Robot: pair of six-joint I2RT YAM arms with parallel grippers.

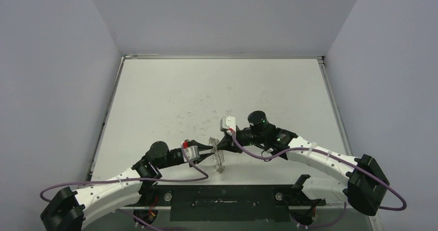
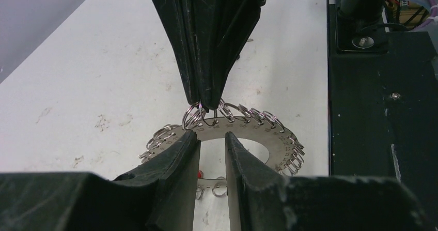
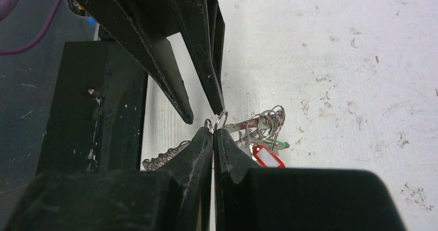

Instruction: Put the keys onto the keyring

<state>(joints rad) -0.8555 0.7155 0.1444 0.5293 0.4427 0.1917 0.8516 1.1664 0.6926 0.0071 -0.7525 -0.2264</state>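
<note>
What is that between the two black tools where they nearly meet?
The keyring. The right tool pinches its frilly edge, and the left tool, partly open and closing, faces it from the opposite side. The left wrist view shows this best.

From above, we see the keyring (image 1: 219, 157) only as a small glinting tangle between the two arms. Its loops are too small to count, and we cannot pick out the keys. In the left wrist view, the left gripper (image 2: 212, 135) covers the ring's near edge, and the right gripper (image 2: 204, 106) is cut off at the top. In the right wrist view, that gripper's own fingers hide most of the ring and the bottom of a red tag (image 3: 267, 156). Whether a key hangs among the loops beside it, we cannot tell.
</note>
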